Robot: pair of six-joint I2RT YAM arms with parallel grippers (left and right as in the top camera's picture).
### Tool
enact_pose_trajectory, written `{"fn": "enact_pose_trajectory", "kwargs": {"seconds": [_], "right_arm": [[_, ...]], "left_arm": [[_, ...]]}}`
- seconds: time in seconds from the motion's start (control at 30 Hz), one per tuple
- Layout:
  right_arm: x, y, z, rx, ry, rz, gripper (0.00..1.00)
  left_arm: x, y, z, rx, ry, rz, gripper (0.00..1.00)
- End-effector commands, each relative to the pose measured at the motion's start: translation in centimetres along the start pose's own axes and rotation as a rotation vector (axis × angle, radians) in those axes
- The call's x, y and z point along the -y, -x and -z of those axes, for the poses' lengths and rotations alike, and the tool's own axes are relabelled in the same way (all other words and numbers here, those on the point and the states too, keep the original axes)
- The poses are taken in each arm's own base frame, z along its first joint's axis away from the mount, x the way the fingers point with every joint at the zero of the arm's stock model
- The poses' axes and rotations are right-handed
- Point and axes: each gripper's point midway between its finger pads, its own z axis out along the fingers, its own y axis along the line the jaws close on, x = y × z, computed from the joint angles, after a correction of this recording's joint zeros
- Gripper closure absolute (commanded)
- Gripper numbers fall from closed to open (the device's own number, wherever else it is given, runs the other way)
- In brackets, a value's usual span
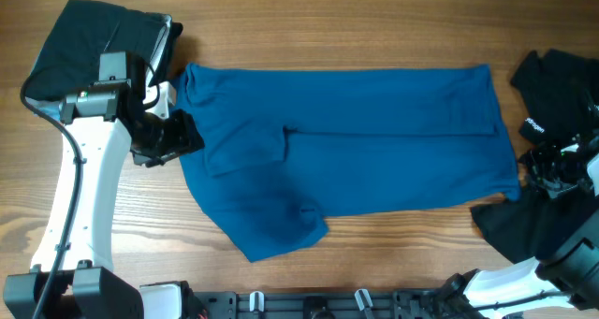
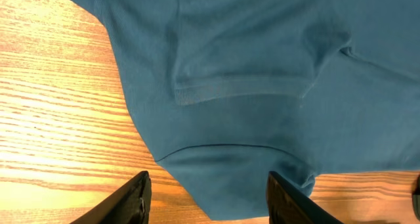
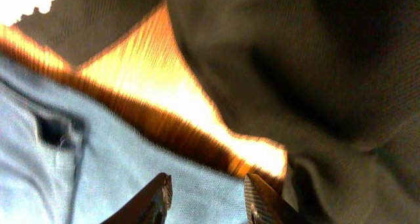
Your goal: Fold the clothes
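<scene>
Overhead view: the blue polo shirt [image 1: 374,141] lies flat across the wooden table [image 1: 374,263], only its far side folded in lengthwise, with one sleeve folded in over the body. My left pincer [image 1: 173,137] sits at one short end of the shirt and my right pincer [image 1: 547,165] at the other. A neat black pile [image 1: 94,38] lies behind my left arm, and loose black garments [image 1: 552,85] crowd around my right pincer. Left wrist view: my left pincer [image 2: 213,201] is spread wide and holds nothing. The shirt's lower edge lies just ahead of it and partly between the fingers [image 2: 138,198], and the ribbed sleeve cuff [image 2: 223,92] is further ahead. Right wrist view, which is blurred: my right pincer [image 3: 207,201] is parted and empty above the shirt's pale hem. Bare wood is just ahead, with black cloth beyond it and to the right. I judge the next step to be a lengthwise fold of the near side. To do it well, each pincer should pinch both layers at its corner. My right pincer must take only blue cloth and no black. Both should then lift evenly so the edges meet square.
</scene>
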Motion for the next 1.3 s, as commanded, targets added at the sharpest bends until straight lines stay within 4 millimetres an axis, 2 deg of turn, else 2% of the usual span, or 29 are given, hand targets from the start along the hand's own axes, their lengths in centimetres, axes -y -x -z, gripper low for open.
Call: {"fn": "enact_pose_trajectory", "kwargs": {"seconds": [0.0,0.13,0.2,0.27,0.33,0.43,0.47,0.53,0.6,0.63,0.7,0.77,0.83,0.9,1.0,1.13,1.27], "right_arm": [[-1.8,-2.8,1.0,-0.114,0.090,0.064,0.59],[-0.7,-4.9,1.2,-0.197,0.040,0.055,0.58],[0.0,-4.7,1.1,-0.187,0.002,0.042,0.53],[1.4,-4.6,0.7,-0.163,-0.072,-0.010,0.46],[2.7,-4.7,-0.1,-0.146,-0.127,-0.044,0.43],[2.0,-5.3,-1.7,-0.140,-0.049,-0.050,0.44],[1.9,-5.5,-2.0,-0.139,-0.034,-0.050,0.45],[2.0,-5.5,-2.4,-0.132,-0.023,-0.048,0.55],[1.8,-5.3,-2.2,-0.128,-0.018,-0.055,0.77],[1.7,-5.1,-2.0,-0.123,-0.016,-0.055,0.83],[1.2,-4.5,-1.0,-0.112,-0.011,-0.053,0.89],[0.5,-3.8,0.4,-0.102,-0.007,-0.045,0.95],[-0.1,-3.2,1.5,-0.089,0.002,-0.018,0.96],[-0.6,-3.0,2.6,-0.076,0.008,-0.013,0.96],[-1.4,-3.1,3.4,-0.068,0.052,0.018,0.96],[-2.2,-3.1,3.6,-0.068,0.095,0.034,0.96],[-2.7,-3.0,3.6,-0.068,0.124,0.050,0.96]], "left_arm": [[0.0,-0.7,-0.2,-0.027,-0.006,-0.009,0.44],[0.5,-1.9,-0.1,-0.079,-0.040,0.004,0.45],[0.4,-2.4,-0.1,-0.101,-0.036,0.010,0.45],[0.4,-2.7,-0.1,-0.111,-0.034,0.014,0.46],[0.4,-2.8,-0.1,-0.116,-0.033,0.015,0.46],[0.6,-2.6,-0.2,-0.107,-0.035,-0.010,0.46],[0.8,-2.5,-0.2,-0.100,-0.034,-0.029,0.46],[1.3,-2.5,-0.2,-0.093,-0.037,-0.068,0.46],[1.9,-2.7,0.1,-0.078,-0.039,-0.097,0.46],[2.2,-2.9,0.3,-0.073,-0.042,-0.106,0.46],[2.5,-3.4,0.8,-0.063,-0.040,-0.095,0.44],[2.0,-3.8,1.2,-0.057,-0.001,-0.043,0.44],[1.6,-4.2,1.2,-0.067,0.018,0.005,0.44],[1.3,-4.8,0.5,-0.090,0.027,0.066,0.44],[0.5,-6.6,-1.8,-0.152,0.047,0.142,0.42],[0.5,-10.2,-6.0,-0.265,0.016,0.239,0.30],[-0.6,-12.5,-8.6,-0.315,0.036,0.345,0.28]]}}
